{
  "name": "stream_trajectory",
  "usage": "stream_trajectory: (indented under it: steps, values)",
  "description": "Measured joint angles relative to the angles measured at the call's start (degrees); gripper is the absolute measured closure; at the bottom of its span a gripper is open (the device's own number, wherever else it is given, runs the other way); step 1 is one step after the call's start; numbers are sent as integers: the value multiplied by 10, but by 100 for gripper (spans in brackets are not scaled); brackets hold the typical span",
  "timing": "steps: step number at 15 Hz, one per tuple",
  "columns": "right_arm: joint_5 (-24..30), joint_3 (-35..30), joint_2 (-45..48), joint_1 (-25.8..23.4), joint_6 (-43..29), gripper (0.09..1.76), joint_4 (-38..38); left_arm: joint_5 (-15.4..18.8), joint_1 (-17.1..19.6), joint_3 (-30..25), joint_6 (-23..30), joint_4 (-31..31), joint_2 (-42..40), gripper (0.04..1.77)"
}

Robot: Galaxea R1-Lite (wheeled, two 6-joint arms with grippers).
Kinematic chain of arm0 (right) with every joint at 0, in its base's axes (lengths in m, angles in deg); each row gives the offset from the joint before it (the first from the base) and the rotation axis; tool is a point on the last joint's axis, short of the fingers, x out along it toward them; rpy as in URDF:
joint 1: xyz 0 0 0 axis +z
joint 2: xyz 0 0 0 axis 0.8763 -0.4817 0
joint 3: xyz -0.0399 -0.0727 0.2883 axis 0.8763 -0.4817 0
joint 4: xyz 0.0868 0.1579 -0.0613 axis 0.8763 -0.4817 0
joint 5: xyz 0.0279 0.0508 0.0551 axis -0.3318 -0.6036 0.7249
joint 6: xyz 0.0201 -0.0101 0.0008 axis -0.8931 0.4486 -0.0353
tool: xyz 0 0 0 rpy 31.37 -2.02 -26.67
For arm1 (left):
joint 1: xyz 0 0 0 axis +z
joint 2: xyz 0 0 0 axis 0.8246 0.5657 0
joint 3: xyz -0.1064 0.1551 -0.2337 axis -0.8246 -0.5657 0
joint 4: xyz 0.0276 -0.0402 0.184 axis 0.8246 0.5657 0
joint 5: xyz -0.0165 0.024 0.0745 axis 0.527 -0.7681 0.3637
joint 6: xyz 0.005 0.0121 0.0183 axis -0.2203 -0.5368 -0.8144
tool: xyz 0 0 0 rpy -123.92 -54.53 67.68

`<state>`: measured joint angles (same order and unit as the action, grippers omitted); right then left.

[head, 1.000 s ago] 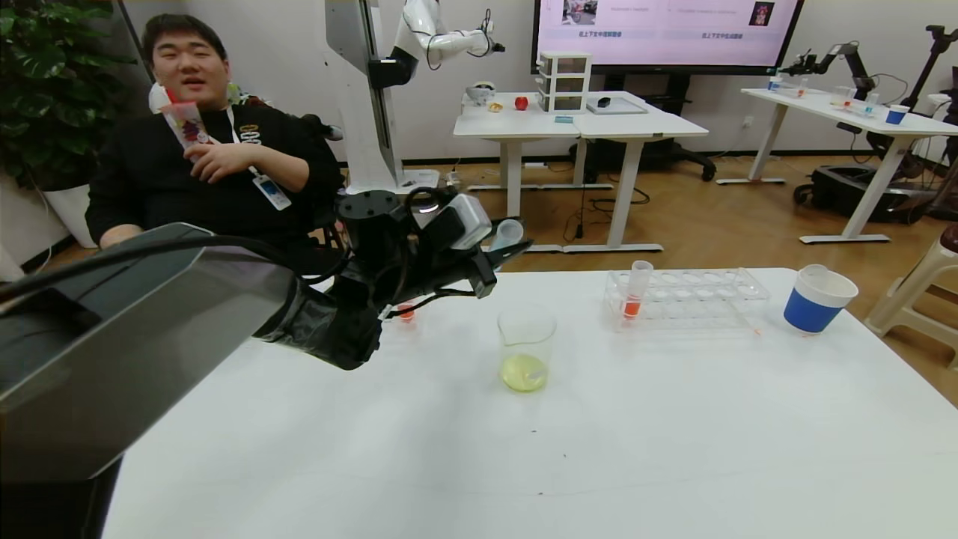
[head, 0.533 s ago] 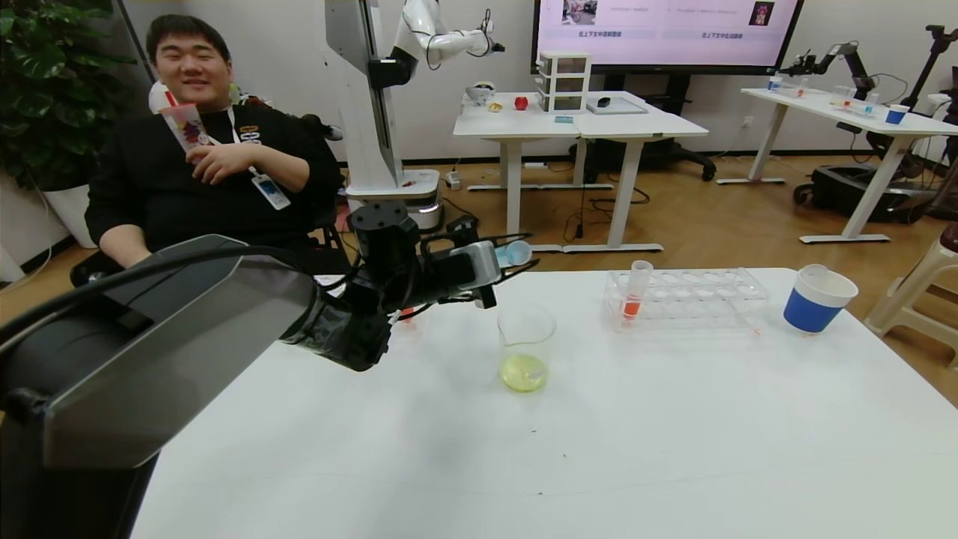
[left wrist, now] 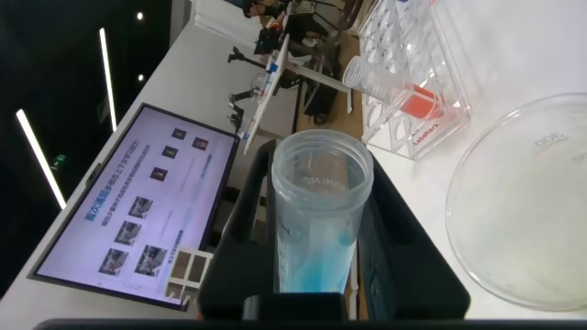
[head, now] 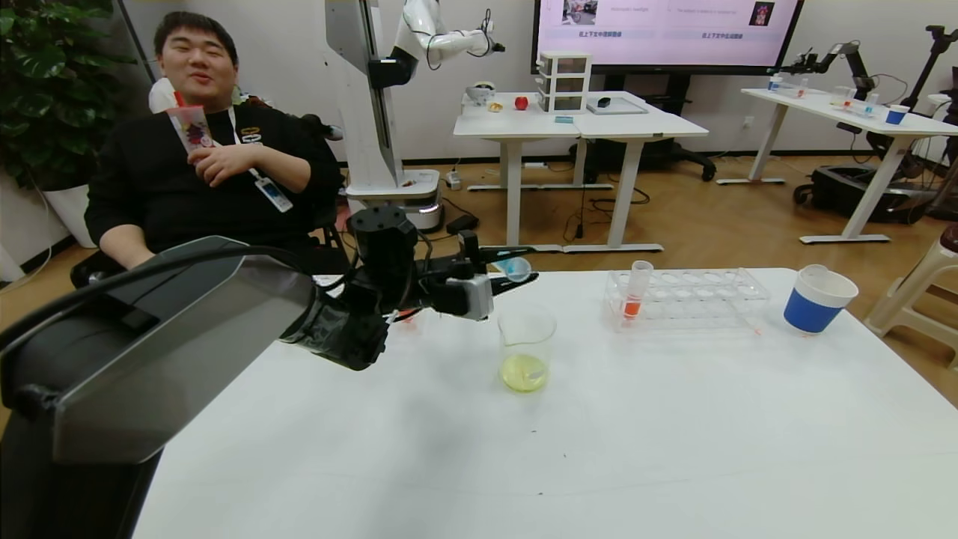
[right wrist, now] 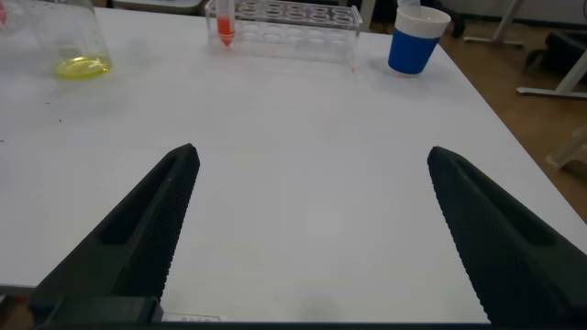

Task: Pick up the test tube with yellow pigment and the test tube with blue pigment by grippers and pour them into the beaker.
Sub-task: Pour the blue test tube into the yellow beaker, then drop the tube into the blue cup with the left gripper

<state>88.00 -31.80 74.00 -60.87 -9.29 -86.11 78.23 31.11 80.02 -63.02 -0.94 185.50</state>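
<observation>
The left gripper point(head: 516, 268) is raised with fingers clamped; the right gripper point(right wrist: 307, 229) is spread wide.

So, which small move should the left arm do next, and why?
Probably tip the test tube with blue pigment further, mouth down over the beaker. The left gripper is shut on it near the beaker's rim, blue liquid remains inside, and the beaker holds only yellow.

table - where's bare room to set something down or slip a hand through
The near half of the table, in front of the beaker, is bare, as is the strip between beaker and tube rack. It is crowded above and left of the beaker, where the left gripper holds the test tube with blue pigment, and between rack and paper cup.
</observation>
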Motion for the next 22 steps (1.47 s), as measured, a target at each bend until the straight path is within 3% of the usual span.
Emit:
stream_trajectory:
  steps: [3,11,22]
  values:
    - [0,0,0,0,0,11,0,7,0,3,-58,8,8,131]
    - [0,0,0,0,0,11,0,5,-1,28,-145,9,26,131]
    - [0,0,0,0,0,11,0,7,-3,28,-221,3,31,131]
